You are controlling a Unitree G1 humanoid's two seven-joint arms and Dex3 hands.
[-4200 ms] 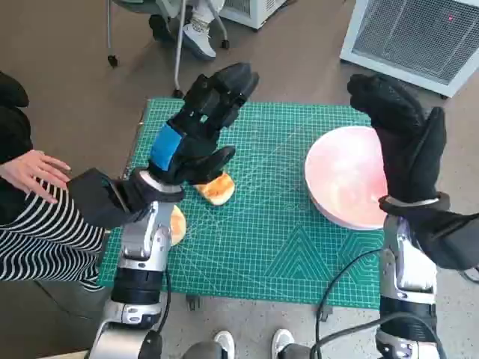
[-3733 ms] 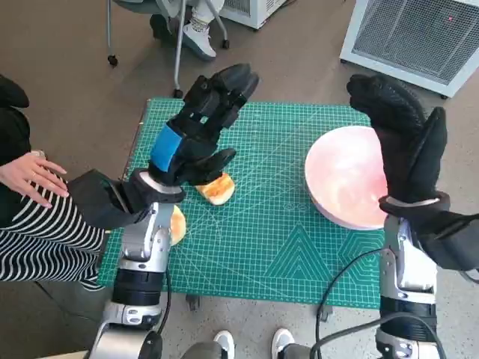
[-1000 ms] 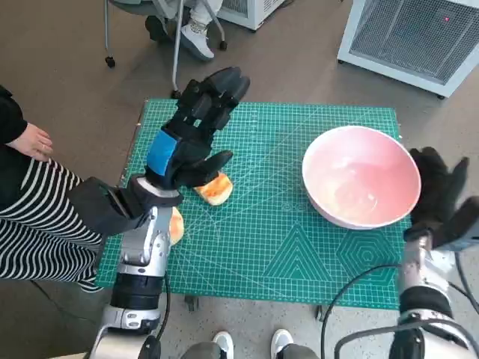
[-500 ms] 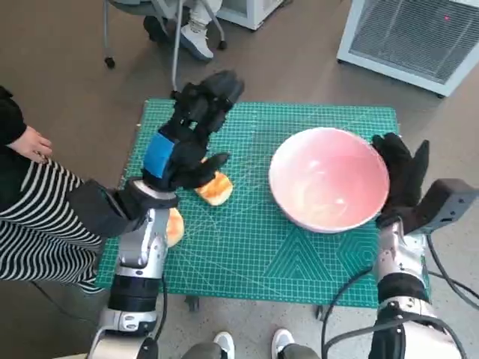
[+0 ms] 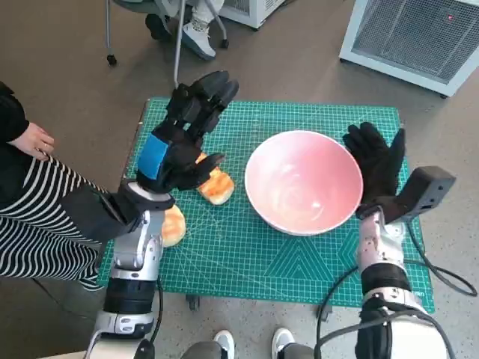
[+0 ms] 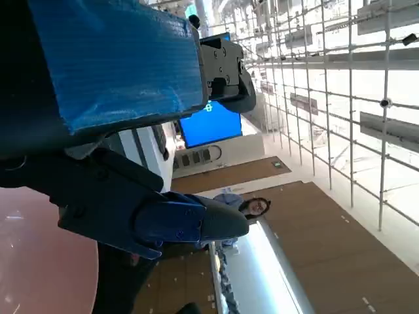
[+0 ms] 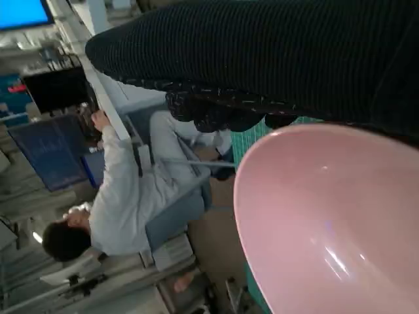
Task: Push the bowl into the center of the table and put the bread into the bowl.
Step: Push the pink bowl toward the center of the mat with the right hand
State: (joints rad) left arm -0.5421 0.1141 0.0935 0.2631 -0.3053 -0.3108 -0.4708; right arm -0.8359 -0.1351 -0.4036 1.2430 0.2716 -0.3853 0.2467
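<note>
Bowl (image 5: 303, 182): one; bread (image 5: 215, 186): two; both hands' fingers apart, holding nothing.

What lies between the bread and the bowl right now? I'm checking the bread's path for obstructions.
In the head view, only bare green mat lies between the bread and the pink bowl. The left hand is over the bread's far side, not in that gap.

A glossy, smooth pink bowl (image 5: 303, 182) is seen on a matt green gridded mat (image 5: 239, 247), beside crusty golden bread (image 5: 216, 186), a knitted black glove on the right robot hand (image 5: 376, 161), and smooth blue tape (image 5: 153, 155).
</note>
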